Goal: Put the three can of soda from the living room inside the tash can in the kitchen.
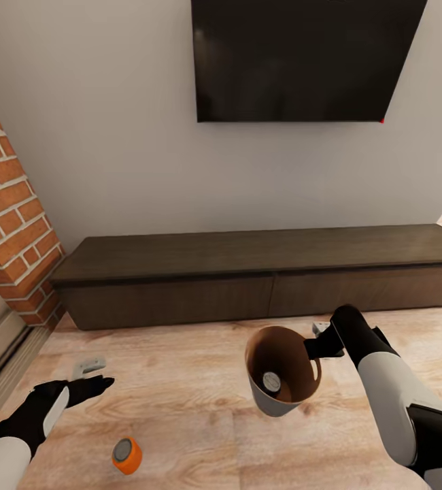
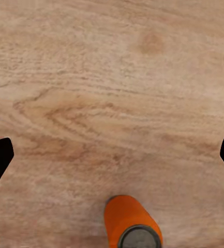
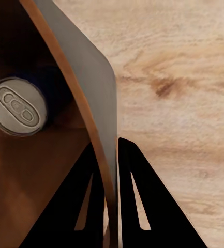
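Note:
My right gripper (image 1: 314, 348) is shut on the rim of the tash can (image 1: 280, 373), holding the pale grey bin tilted above the living room's wood floor. In the right wrist view its fingers (image 3: 86, 201) pinch the bin's wall (image 3: 83, 77), one inside and one outside. A blue-sided can of soda (image 3: 18, 106) lies inside against the brown lining (image 1: 271, 382). An orange can of soda (image 1: 126, 455) stands on the floor, near and just right of my left gripper (image 1: 88, 389). That gripper (image 2: 112, 155) is open and empty, with the orange can (image 2: 132, 225) close below it. The third can is out of view.
A long low dark-brown cabinet (image 1: 262, 272) runs along the wall under a black TV (image 1: 302, 61). The red-brick fireplace (image 1: 10, 224) and its hearth stand at the left. Wood plank floor (image 1: 180, 401) stretches between cabinet and me.

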Tool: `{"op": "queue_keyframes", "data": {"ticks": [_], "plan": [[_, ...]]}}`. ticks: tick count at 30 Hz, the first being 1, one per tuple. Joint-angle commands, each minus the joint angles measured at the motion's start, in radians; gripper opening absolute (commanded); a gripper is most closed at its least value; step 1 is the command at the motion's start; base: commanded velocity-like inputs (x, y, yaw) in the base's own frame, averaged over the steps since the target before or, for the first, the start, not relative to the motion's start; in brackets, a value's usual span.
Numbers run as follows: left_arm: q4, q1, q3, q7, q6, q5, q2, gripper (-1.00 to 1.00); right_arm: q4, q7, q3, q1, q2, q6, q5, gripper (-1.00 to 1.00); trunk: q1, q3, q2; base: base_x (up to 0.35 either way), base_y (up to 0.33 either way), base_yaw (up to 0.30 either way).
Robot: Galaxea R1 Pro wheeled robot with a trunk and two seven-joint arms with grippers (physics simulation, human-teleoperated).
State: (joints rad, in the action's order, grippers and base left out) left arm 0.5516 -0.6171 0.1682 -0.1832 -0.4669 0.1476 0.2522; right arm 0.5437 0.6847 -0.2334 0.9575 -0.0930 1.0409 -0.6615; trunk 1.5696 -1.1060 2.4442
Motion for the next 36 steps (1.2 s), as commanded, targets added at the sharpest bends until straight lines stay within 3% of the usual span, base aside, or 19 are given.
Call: {"op": "queue_keyframes", "data": {"ticks": [1, 5, 7, 9, 11, 19, 27, 32, 36], "plan": [[-0.009, 0.0, -0.002, 0.001, -0.008, 0.0, 0.0, 1.0, -0.001, 0.006, -0.002, 0.004, 0.0, 0.006, 0.019, -1.0, 0.0, 0.0, 0.0, 0.016, 0.052, -0.02], [-0.031, 0.0, -0.022, 0.013, -0.073, -0.001, -0.003, 1.0, -0.005, 0.007, -0.001, 0.019, 0.0, 0.006, 0.02, -1.0, 0.0, 0.0, 0.0, 0.008, 0.027, -0.01], [-0.036, 0.0, -0.063, 0.035, -0.096, -0.005, -0.004, 1.0, -0.008, 0.007, -0.001, 0.029, 0.001, 0.006, 0.02, -1.0, 0.0, 0.0, 0.0, 0.003, 0.01, -0.004], [-0.041, 0.0, -0.115, 0.1, -0.108, -0.009, -0.005, 1.0, -0.011, 0.007, -0.001, 0.038, 0.0, 0.006, 0.02, -1.0, 0.0, 0.0, 0.0, 0.001, 0.004, -0.001], [-0.041, 0.0, -0.126, 0.122, -0.11, -0.009, -0.005, 1.0, -0.012, 0.007, 0.0, 0.041, -0.002, 0.006, 0.02, -1.0, 0.0, 0.0, 0.0, 0.0, 0.001, 0.0], [-0.042, 0.0, -0.134, 0.135, -0.11, -0.009, -0.005, 1.0, -0.012, 0.007, 0.0, 0.048, -0.016, 0.006, 0.02, -1.0, 0.0, 0.0, 0.0, 0.0, 0.0, 0.0], [-0.042, -0.001, -0.133, 0.125, -0.119, -0.009, -0.009, 1.0, -0.011, 0.007, 0.0, 0.062, -0.021, 0.006, 0.02, -1.0, 0.019, -0.015, 0.035, 0.0, 0.0, 0.0], [-0.042, 0.0, -0.135, 0.125, -0.112, -0.01, -0.05, 1.0, -0.011, 0.007, 0.0, 0.065, -0.024, 0.006, 0.019, -1.0, 0.019, -0.015, 0.035, 0.0, 0.0, 0.0], [-0.043, 0.0, -0.138, 0.124, -0.109, -0.01, -0.064, 1.0, -0.011, 0.007, 0.0, 0.066, -0.034, 0.006, 0.019, -1.0, 0.019, -0.015, 0.035, 0.0, 0.0, 0.0]]}}
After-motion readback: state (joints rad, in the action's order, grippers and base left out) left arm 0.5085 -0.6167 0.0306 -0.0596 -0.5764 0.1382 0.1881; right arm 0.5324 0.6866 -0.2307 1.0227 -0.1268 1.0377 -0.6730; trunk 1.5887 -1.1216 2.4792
